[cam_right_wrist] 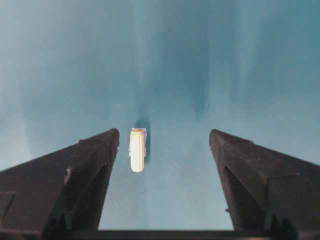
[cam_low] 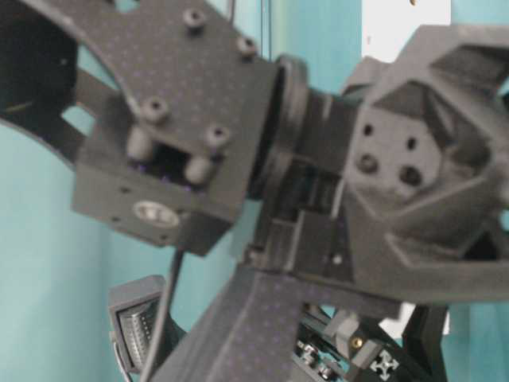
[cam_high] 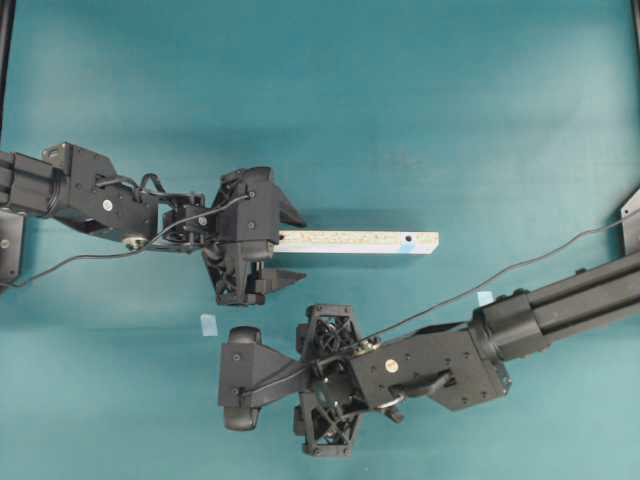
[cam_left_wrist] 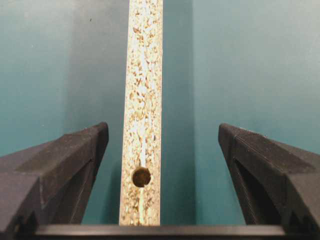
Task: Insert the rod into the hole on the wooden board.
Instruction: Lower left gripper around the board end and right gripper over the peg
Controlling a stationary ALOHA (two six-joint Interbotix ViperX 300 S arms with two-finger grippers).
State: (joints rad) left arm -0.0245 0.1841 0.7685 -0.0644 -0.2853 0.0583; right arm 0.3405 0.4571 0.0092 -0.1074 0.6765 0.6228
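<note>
Right now my worry is the rod (cam_right_wrist: 137,149): it lies between my right gripper (cam_right_wrist: 165,150) fingers but just beside the left-hand one, so closing off-centre could roll it away on the table (cam_right_wrist: 200,60). Both sets of jaws stand wide apart, holding nothing. My left gripper (cam_left_wrist: 162,150) straddles the wooden board (cam_left_wrist: 143,100), touching neither edge; the blue-ringed hole (cam_high: 408,241) sits at the board's far end.
</note>
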